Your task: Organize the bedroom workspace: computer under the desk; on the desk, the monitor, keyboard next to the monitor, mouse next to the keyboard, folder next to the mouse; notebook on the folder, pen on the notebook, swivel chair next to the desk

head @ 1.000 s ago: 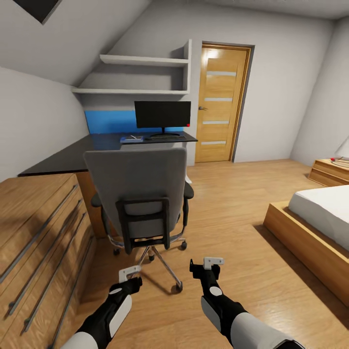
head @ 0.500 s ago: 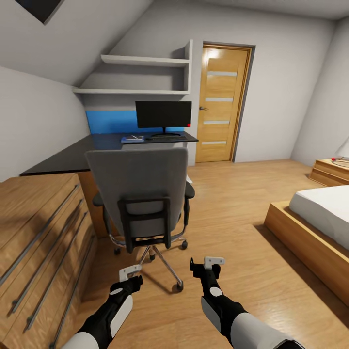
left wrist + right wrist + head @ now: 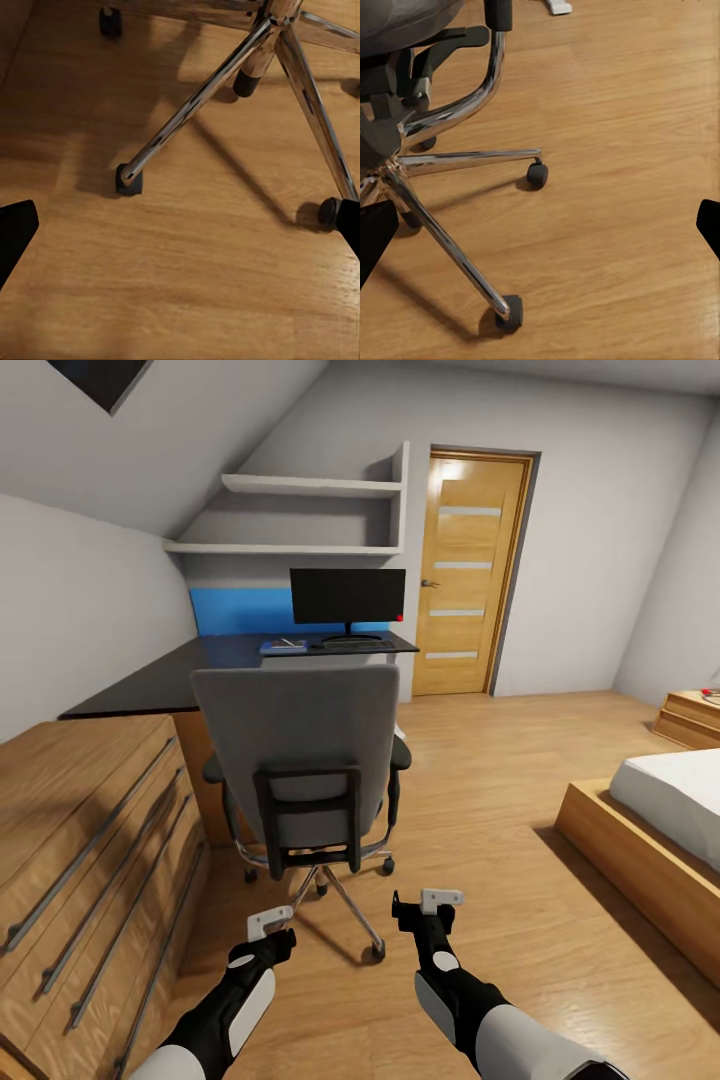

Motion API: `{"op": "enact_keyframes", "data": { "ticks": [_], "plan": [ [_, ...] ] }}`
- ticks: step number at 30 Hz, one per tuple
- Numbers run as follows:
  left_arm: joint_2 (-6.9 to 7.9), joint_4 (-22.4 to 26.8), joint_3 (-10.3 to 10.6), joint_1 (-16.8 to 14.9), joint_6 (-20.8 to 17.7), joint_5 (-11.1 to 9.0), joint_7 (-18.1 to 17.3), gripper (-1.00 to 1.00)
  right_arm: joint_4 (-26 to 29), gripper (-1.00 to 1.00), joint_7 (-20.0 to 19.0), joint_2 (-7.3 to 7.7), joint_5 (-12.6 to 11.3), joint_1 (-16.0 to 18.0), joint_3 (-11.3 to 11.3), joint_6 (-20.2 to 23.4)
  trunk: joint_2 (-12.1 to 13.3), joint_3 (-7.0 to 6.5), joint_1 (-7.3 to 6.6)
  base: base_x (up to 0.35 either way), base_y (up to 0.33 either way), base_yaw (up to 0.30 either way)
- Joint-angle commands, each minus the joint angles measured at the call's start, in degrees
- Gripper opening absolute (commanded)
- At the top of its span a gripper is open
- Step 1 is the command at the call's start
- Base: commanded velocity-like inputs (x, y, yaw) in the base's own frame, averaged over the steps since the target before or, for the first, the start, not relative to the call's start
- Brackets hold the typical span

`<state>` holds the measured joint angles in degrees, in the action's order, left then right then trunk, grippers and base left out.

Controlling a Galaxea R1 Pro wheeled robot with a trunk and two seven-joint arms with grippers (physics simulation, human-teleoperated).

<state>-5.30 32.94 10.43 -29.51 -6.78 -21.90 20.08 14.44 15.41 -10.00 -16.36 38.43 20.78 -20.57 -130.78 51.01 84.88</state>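
With the monitor (image 3: 348,595), keyboard (image 3: 352,643) and folder (image 3: 284,647) already on the desk (image 3: 160,682), the swivel chair (image 3: 296,760) stands just beside the desk, while left gripper (image 3: 270,927) and right gripper (image 3: 430,908) hang spread open and empty.

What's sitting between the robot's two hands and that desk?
The swivel chair, back toward the robot, stands between the grippers and the desk, seen in the head view.

The head camera looked forward and down from behind the swivel chair (image 3: 295,760), toward the desk (image 3: 190,670) in the frame's upper middle. Both wrist cameras pointed close at the wooden floor (image 3: 187,285), sharing the chair's chrome base (image 3: 442,225).
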Motion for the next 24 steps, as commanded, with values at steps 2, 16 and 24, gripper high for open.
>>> {"op": "enact_keyframes", "data": {
  "ticks": [2, 16, 24],
  "plan": [
    [0.08, 0.1, 0.4, 0.0, -0.2, -0.4, 0.5, 1.00, -0.1, 1.00, 0.3, 0.00, -0.5, 0.1, 0.5, -0.2, 0.0, 0.06, -0.01, 0.000, 0.000, 0.005],
    [0.51, 0.2, -0.2, 0.0, -0.2, -0.5, 1.0, 1.00, -0.1, 1.00, 0.3, 0.00, -0.5, 0.1, 0.4, -0.3, 0.0, 0.06, -0.01, 0.000, 0.000, 0.008],
    [0.59, 0.4, -0.4, 0.0, -0.2, -0.5, 1.1, 1.00, -0.1, 1.00, 0.4, 0.00, -0.5, 0.1, 0.4, -0.3, 0.0, 0.06, -0.01, 0.000, 0.000, 0.196]
  ]
}}
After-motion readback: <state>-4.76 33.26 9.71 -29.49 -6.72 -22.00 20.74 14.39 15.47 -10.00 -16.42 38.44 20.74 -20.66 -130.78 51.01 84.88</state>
